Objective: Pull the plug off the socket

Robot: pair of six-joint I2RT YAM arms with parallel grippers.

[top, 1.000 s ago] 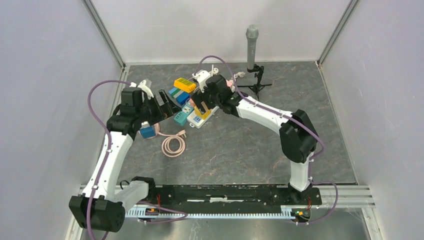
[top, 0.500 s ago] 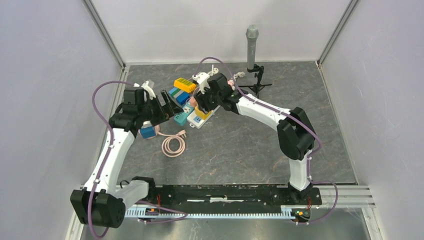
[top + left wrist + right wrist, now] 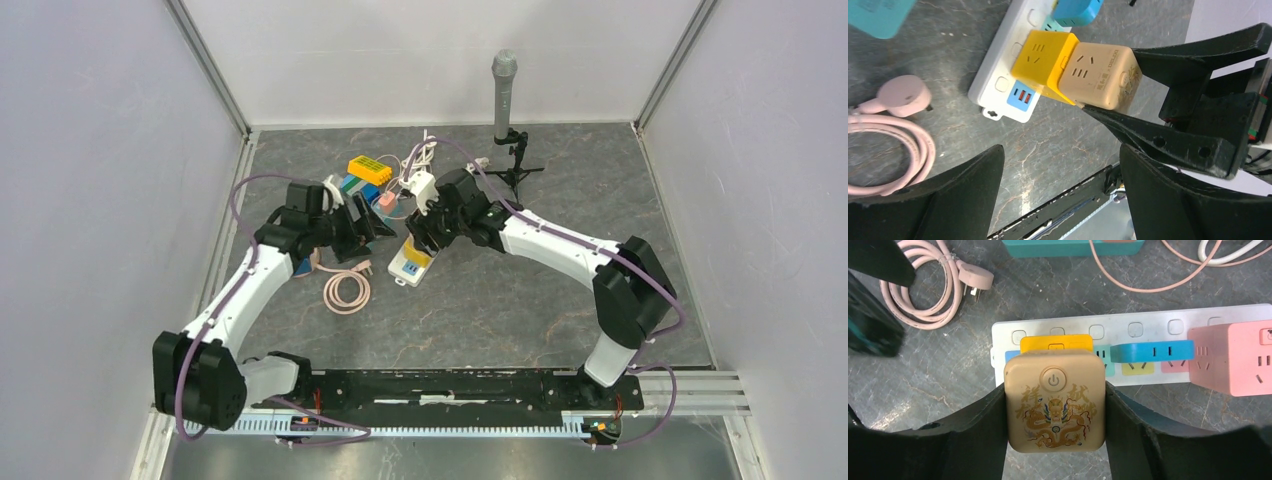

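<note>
Firmly clenching the beige dragon-printed cube plug, the right gripper should be pulling straight off the yellow cube adapter; the released left gripper is hovering nearby.

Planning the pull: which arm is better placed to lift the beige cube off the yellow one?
Right. The right tool clamps the beige cube on both sides; the left tool hangs open near the power strip, holding nothing.
</note>
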